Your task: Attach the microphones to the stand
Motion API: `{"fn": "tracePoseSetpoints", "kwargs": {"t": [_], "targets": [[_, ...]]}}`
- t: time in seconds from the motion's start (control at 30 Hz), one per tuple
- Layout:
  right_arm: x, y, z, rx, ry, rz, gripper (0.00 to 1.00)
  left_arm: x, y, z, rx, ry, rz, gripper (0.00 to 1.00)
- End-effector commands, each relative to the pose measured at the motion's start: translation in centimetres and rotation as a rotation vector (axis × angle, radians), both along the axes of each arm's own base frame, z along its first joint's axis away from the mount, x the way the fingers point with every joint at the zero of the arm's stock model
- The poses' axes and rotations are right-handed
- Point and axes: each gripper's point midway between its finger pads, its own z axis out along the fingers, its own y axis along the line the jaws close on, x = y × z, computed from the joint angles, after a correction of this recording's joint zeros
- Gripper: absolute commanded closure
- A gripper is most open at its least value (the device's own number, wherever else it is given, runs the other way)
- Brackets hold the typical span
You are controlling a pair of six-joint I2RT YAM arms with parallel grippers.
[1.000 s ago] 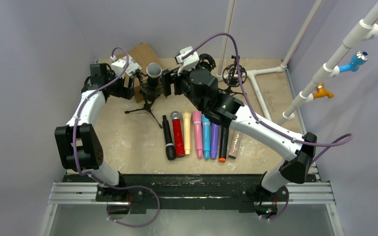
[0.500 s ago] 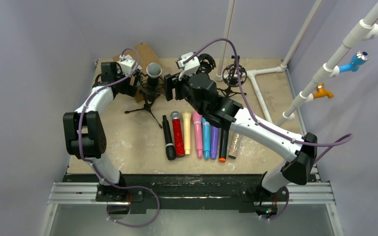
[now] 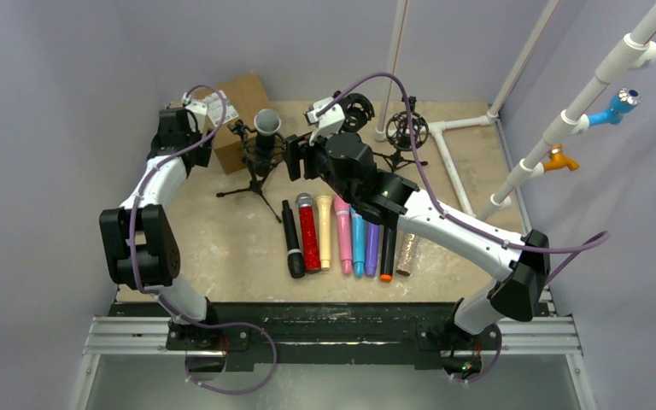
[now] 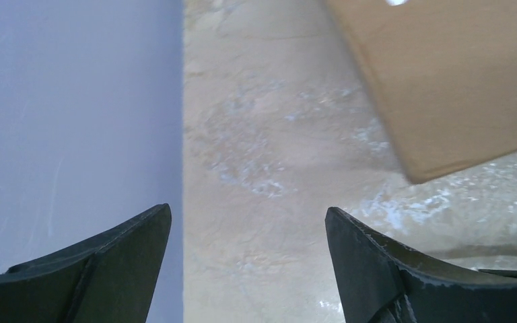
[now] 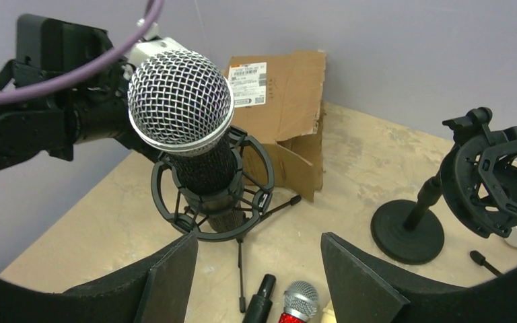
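Observation:
A microphone with a silver mesh head [image 5: 180,101] [image 3: 266,121] stands upright in the shock-mount ring [image 5: 212,195] of a small tripod stand [image 3: 258,175]. My right gripper [image 5: 259,239] [image 3: 294,157] is open just to the right of it, with nothing between its fingers. Close to the left wall, my left gripper [image 4: 248,210] [image 3: 193,135] is open over bare table, left of the cardboard box. Several more microphones lie in a row on the table, among them black [image 3: 293,241], glittery red [image 3: 308,232] [image 5: 299,301], cream [image 3: 325,231], pink [image 3: 343,231], blue [image 3: 358,241] and purple [image 3: 372,243].
A brown cardboard box [image 3: 237,120] [image 4: 444,74] [image 5: 286,101] stands behind the tripod. Two empty stands with shock mounts [image 3: 359,107] [image 3: 407,130] are at the back; one has a round base [image 5: 407,232]. White PVC pipes [image 3: 457,162] run along the right side.
My left gripper has drawn away from the stand, leftward toward the wall, uncovering the box. The right gripper has shifted slightly nearer and its jaws have narrowed a little.

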Motion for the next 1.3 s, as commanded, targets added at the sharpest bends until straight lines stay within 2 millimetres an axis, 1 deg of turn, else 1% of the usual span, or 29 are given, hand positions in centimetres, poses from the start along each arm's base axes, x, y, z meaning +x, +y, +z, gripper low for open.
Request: {"fn": "tracePoseSetpoints", "kwargs": {"t": [0.0,0.03,0.07,0.1,0.17,0.23,0.3,0.33,0.4,0.47,0.5,0.53,0.63,0.77,0.87,0.97,1.07,1.17,1.27], "targets": [[-0.8,-0.7,2.7,0.079,-0.036,0.006,0.29,-2.2,4.3,3.0,-0.031,-0.067,0.207,0.17],[-0.8,-0.8,2.7,0.079,-0.036,0.006,0.3,-2.6,4.0,3.2,-0.092,-0.073,0.204,0.18],[-0.9,-0.9,2.6,0.077,-0.035,0.006,0.3,-2.9,3.2,3.6,-0.159,-0.081,0.173,0.19],[-0.9,-0.9,2.5,0.076,-0.034,0.005,0.3,-3.3,2.0,3.7,-0.21,-0.082,0.121,0.19],[-0.9,-1.0,2.2,0.072,-0.03,0.003,0.3,-3.7,-1.3,4.3,-0.284,-0.087,-0.022,0.17],[-0.9,-0.9,2.0,0.071,-0.026,0.005,0.31,-3.8,-3.8,4.8,-0.276,-0.073,-0.115,0.14],[-0.9,-0.8,1.9,0.075,-0.021,0.007,0.31,-3.3,-5.6,5.0,-0.245,-0.056,-0.167,0.14],[-0.9,-0.8,1.9,0.076,-0.021,0.008,0.31,-2.8,-6.2,5.1,-0.225,-0.055,-0.178,0.14],[-0.9,-0.8,1.8,0.08,-0.018,0.007,0.31,-1.4,-6.6,5.3,-0.163,-0.059,-0.171,0.14],[-1.0,-0.8,1.6,0.079,-0.016,0.005,0.31,-0.1,-7.0,4.5,-0.124,-0.03,-0.159,0.14],[-0.9,-0.9,1.6,0.078,-0.015,0.003,0.31,0.4,-6.7,4.2,-0.113,-0.022,-0.145,0.14],[-0.9,-0.9,1.5,0.076,-0.014,0.001,0.31,0.9,-7.4,3.9,-0.106,-0.017,-0.156,0.14],[-0.9,-1.0,1.2,0.069,-0.011,-0.003,0.31,2.0,-8.4,3.0,-0.113,-0.019,-0.173,0.14],[-0.9,-0.9,0.8,0.065,-0.007,-0.001,0.31,3.1,-9.6,2.5,-0.125,-0.039,-0.194,0.13],[-0.8,-0.7,0.7,0.066,-0.007,0.002,0.31,4.0,-9.4,2.3,-0.083,-0.045,-0.166,0.13],[-0.8,-0.4,0.5,0.066,-0.004,0.01,0.31,4.8,-8.0,1.7,-0.006,-0.042,-0.1,0.12],[-0.8,-0.3,0.3,0.063,-0.001,0.015,0.32,5.0,-5.6,1.8,0.107,-0.034,-0.006,0.12],[-0.9,-0.2,0.3,0.063,0.0,0.02,0.32,5.0,-3.6,2.1,0.215,-0.024,0.049,0.12],[-1.0,-0.1,0.5,0.066,-0.002,0.028,0.32,4.5,-1.8,2.8,0.257,-0.031,0.095,0.14]]}}
